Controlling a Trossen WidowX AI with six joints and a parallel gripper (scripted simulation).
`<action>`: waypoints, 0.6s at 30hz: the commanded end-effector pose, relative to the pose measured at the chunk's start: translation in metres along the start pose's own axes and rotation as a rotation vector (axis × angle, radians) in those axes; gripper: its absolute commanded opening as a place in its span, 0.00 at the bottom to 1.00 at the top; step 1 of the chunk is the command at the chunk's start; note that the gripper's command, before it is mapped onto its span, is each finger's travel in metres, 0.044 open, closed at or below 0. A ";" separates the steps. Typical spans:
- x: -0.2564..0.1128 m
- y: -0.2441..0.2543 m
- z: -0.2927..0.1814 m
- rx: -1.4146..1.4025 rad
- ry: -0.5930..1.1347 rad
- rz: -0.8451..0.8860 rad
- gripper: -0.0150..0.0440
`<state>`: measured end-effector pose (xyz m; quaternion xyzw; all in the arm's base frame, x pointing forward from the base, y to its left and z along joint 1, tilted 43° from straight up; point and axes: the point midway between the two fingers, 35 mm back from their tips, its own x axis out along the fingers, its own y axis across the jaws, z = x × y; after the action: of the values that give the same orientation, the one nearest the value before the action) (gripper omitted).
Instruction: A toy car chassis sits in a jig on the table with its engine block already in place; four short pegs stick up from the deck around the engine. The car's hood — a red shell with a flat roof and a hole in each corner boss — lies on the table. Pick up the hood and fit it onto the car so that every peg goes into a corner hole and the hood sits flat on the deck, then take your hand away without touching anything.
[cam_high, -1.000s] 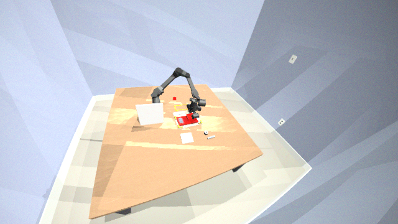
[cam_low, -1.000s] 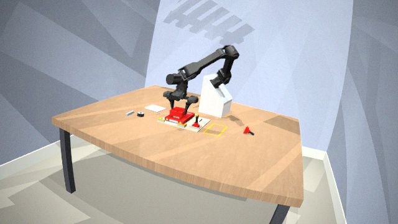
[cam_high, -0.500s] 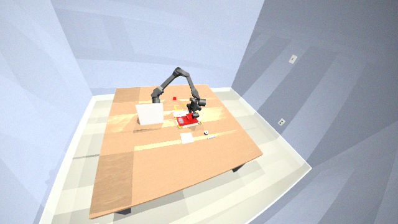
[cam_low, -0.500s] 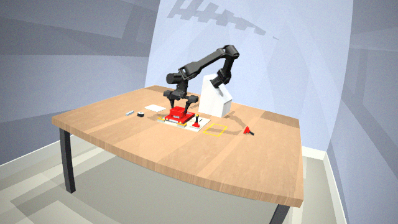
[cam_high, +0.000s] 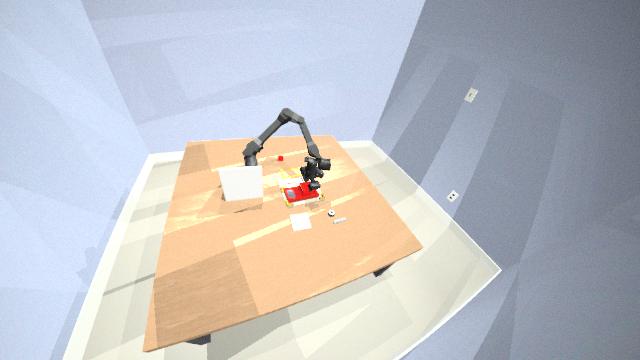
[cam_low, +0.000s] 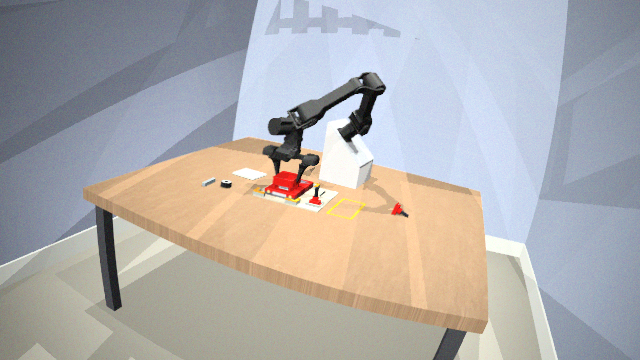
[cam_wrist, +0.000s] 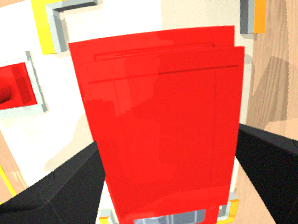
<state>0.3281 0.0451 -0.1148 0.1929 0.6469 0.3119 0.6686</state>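
The red hood (cam_low: 284, 177) (cam_wrist: 160, 125) is between the two fingers of my gripper (cam_low: 288, 179) (cam_wrist: 167, 137), which is shut on its sides. The hood is over the red chassis (cam_low: 303, 189) (cam_wrist: 150, 36), low above it or on its deck; I cannot tell which. In the wrist view the hood's roof fills the middle, with a strip of red chassis past its far edge and a grey window at the bottom. The chassis sits in the jig, whose yellow-and-grey corner blocks (cam_low: 293, 201) (cam_wrist: 57, 30) stand around it. The engine block, pegs and corner holes are hidden under the hood.
A red part with a black stem (cam_low: 315, 201) stands beside the chassis. A white box (cam_high: 242, 183) (cam_low: 340, 160) stands near the arm's base. A white sheet (cam_high: 300, 222) (cam_low: 249, 174), a black ring (cam_high: 331, 213) (cam_low: 226, 184), a grey bar (cam_high: 339, 220) (cam_low: 208, 181) and a red-and-black piece (cam_low: 397, 209) lie around.
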 end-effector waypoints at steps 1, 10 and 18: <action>0.000 0.000 0.000 0.002 -0.002 -0.007 0.25; 0.003 0.000 0.000 0.002 -0.003 -0.009 0.25; 0.007 0.000 0.000 0.002 -0.003 -0.010 0.25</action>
<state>0.3277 0.0472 -0.1174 0.1918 0.6468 0.3076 0.6710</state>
